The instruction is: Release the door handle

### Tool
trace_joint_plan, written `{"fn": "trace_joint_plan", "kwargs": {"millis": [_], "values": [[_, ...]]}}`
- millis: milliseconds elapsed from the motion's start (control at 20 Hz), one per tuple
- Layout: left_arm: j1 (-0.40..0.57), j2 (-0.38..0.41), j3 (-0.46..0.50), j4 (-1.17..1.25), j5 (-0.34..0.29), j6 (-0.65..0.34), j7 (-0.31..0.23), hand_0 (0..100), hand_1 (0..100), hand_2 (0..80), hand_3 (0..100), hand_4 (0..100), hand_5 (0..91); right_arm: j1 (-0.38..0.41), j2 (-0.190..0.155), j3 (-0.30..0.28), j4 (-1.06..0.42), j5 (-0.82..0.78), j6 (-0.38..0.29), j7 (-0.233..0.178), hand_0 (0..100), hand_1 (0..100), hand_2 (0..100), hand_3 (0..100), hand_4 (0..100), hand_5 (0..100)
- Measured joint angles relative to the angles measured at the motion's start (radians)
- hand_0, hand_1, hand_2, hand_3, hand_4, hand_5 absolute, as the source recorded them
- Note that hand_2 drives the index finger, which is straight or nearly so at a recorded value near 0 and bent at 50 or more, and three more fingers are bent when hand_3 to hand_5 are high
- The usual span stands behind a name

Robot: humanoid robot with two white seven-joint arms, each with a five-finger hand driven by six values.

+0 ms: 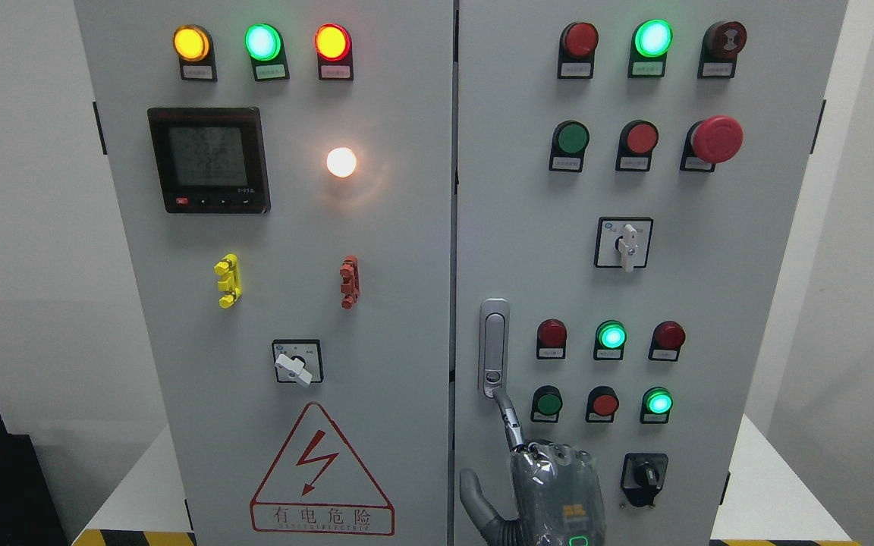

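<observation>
Grey robot hand [547,485], jointed metallic fingers [509,421], clear plastic wrap, orange marking

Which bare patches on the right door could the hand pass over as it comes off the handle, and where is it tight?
Bare grey panel lies above the silver door handle, left of the white-levered selector switch. It is crowded just right of the handle, at the red and green round buttons, and by the black rotary knob beside the right hand.
</observation>
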Motion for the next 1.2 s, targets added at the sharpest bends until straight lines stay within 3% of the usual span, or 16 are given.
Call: {"fn": "trace_joint_plan", "kwargs": {"millis": [450,1200], "values": [[0.000,0.000,0.000,0.000,0.000,0.000,0.000,12,39,0.0,0,0,0.0,-0.012,0.000,0.001,0.012,0.001,-0.001,0.023,36,42,6,100,100,99],[0.000,0.000,0.000,0.000,0.000,0.000,0.000,12,39,0.0,0,0,0.0,-0.014,0.001,0.001,0.018,0.000,-0.002,0.028,35,41,11,100,100,99]]}}
